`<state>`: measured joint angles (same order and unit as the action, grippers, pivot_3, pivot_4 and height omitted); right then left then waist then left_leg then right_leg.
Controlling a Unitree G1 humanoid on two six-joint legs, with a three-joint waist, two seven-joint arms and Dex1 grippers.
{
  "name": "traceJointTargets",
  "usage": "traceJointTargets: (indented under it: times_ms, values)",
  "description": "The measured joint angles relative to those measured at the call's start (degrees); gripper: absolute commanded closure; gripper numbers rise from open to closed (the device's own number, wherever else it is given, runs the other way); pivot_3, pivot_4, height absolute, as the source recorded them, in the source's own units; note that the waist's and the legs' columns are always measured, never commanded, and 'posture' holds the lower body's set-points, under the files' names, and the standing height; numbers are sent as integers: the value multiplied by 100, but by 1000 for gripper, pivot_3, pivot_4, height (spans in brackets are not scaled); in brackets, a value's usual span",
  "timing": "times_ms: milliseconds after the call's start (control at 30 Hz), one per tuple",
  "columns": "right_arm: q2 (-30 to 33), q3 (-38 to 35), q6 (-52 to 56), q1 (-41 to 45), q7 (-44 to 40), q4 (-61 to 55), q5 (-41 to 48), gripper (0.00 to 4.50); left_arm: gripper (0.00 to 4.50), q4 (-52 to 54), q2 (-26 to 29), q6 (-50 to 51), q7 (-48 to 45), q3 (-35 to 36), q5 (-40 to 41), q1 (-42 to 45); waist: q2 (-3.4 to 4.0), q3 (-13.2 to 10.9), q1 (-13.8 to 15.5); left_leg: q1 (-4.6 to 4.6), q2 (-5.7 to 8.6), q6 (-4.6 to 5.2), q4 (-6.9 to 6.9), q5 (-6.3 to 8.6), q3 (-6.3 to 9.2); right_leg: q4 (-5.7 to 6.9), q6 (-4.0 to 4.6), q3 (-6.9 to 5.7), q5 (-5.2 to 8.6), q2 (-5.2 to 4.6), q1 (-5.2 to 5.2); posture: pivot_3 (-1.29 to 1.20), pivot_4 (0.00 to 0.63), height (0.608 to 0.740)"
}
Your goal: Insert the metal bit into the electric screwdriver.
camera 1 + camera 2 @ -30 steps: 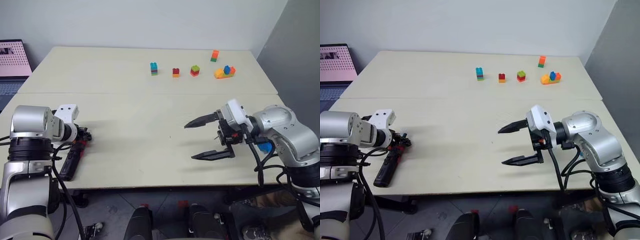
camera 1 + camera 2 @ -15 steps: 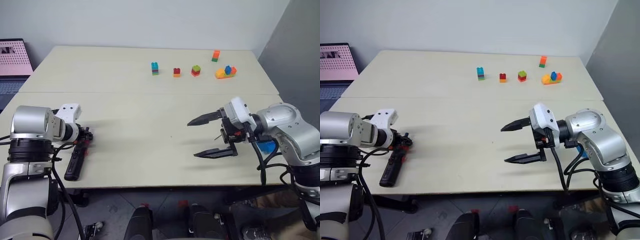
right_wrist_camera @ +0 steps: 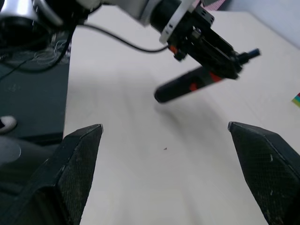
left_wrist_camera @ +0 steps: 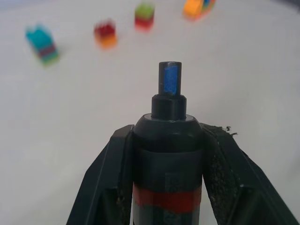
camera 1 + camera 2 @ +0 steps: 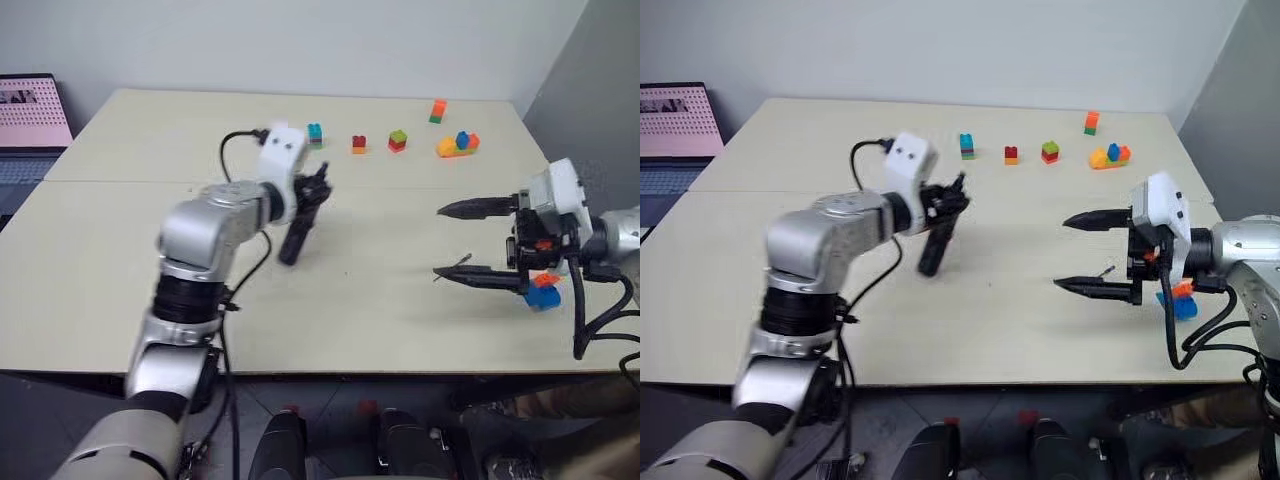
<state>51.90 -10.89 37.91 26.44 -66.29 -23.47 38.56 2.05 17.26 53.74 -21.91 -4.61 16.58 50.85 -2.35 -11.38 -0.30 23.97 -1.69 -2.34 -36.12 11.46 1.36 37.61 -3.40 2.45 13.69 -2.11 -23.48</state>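
Left gripper [image 5: 312,195] clamped on one electric screwdriver [image 5: 296,238], held off the table [image 5: 120,290] left of centre, body slanting down from the jaws; narrow tip [image 4: 170,80] poking past the fingers [image 4: 105,180], lower body cut off in the wrist view. Five toy block clusters [image 5: 398,139] along the far edge, details too small to read. One thin grey rod, probably the metal bit [image 5: 452,266], lying near the lower finger of the right gripper [image 5: 478,241]; hard to make out. Right jaws spread wide, empty. One blue-orange block [image 5: 543,290] partly hidden behind the right wrist.
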Motion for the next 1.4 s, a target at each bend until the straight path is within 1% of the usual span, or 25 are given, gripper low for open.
traceJointTargets:
  times_ms: [67, 100, 167, 200, 267, 400, 600, 900, 1000, 1100, 1200, 1300, 1333, 1400]
  values:
    - [1, -168, 138, -159, 191, -168, 123, 0, 2836, -111, -347, -641, 116, -37, -111, -25, 2, 1, -13, -3, 1, 0, 1, 0, -1, -3, -3, 2, 1, 0, 4, 0, 150, 740]
    - [-6, -262, 192, -280, 347, -233, 158, 0, 2836, -265, -608, -1151, 229, -88, -249, -62, 2, 1, 0, -6, 1, 0, -1, 0, -1, -2, -5, 1, 1, 0, 8, 0, 150, 740]
    - [-9, -309, 248, -358, 525, -303, 178, 0, 2836, -509, -874, -1767, 329, -206, -403, -154, 3, 2, -3, -7, 2, 1, -2, 0, -5, -4, -10, 6, -1, 1, 8, 0, 150, 740]
    - [-9, -313, 245, -364, 555, -319, 175, 0, 2836, -545, -920, -1896, 355, -231, -437, -200, 3, 2, -9, -7, 2, 1, -2, 0, -6, -4, -10, 7, -1, 1, 8, 0, 150, 740]
    - [-9, -315, 201, -448, 684, -385, 125, 0, 2836, -751, -1133, -2461, 453, -350, -632, -553, 4, 2, -24, -8, 2, 1, -1, 0, -5, -4, -11, 7, -1, 2, 8, 0, 150, 740]
    - [-19, -299, 170, -468, 791, -396, 100, 0, 2837, -855, -1249, -2949, 572, -382, -800, -1069, 3, 2, -31, -7, 1, 1, -1, 0, -3, -4, -10, 6, -1, 4, 7, 0, 150, 740]
    - [-46, -100, 145, -371, 893, -431, 99, 0, 2837, -315, -1188, -3291, 588, -386, -880, -1651, 8, 5, -28, -14, 1, 1, -3, 0, -3, -5, -12, 6, -1, 4, 15, 0, 150, 740]
    - [-11, 100, 16, -299, 871, -303, 28, 0, 2839, 882, -721, -3059, 351, -224, -747, -2526, 12, 8, -133, -30, -1, 2, -3, -1, 0, -3, -7, 5, -2, 6, 28, 0, 150, 740]
    - [131, 171, -86, -299, 782, -90, -162, 0, 2839, 1106, -636, -3043, 332, -209, -737, -2715, 15, 10, -142, -36, -1, 4, -3, -2, -1, -1, 20, 5, 11, 6, 30, 0, 150, 740]
    - [229, 444, -336, -269, 637, 200, -495, 0, 2839, 1147, -617, -3041, 332, -204, -740, -2762, 15, 12, -151, -46, -1, 5, -3, -3, -3, 1, 24, 7, 10, 6, 35, 0, 150, 740]
    - [495, 1164, -936, 23, 245, 1071, -1346, 0, 2839, 1139, -611, -3070, 334, -213, -758, -2771, 15, 12, -160, -52, 0, 6, -4, -4, -9, 1, 25, 13, 8, 6, 35, 0, 150, 740]
    - [590, 1856, -1780, 549, -230, 2052, -2237, 0, 2840, 1124, -609, -3084, 341, -214, -768, -2762, 17, 13, -172, -54, -1, 7, -1, -4, -9, 2, 26, 12, 8, 7, 34, 0, 150, 740]
    - [594, 2013, -1982, 677, -351, 2272, -2410, 0, 2840, 1121, -609, -3089, 344, -209, -768, -2760, 18, 13, -175, -55, -1, 7, 0, -4, -9, 2, 26, 13, 8, 7, 33, 0, 150, 740]
    - [561, 2589, -2737, 1197, -795, 3118, -3083, 0, 2840, 1123, -612, -3103, 352, -211, -769, -2760, 22, 15, -189, -55, -1, 6, 4, -4, -11, 1, 27, 14, 9, 7, 31, 0, 150, 740]
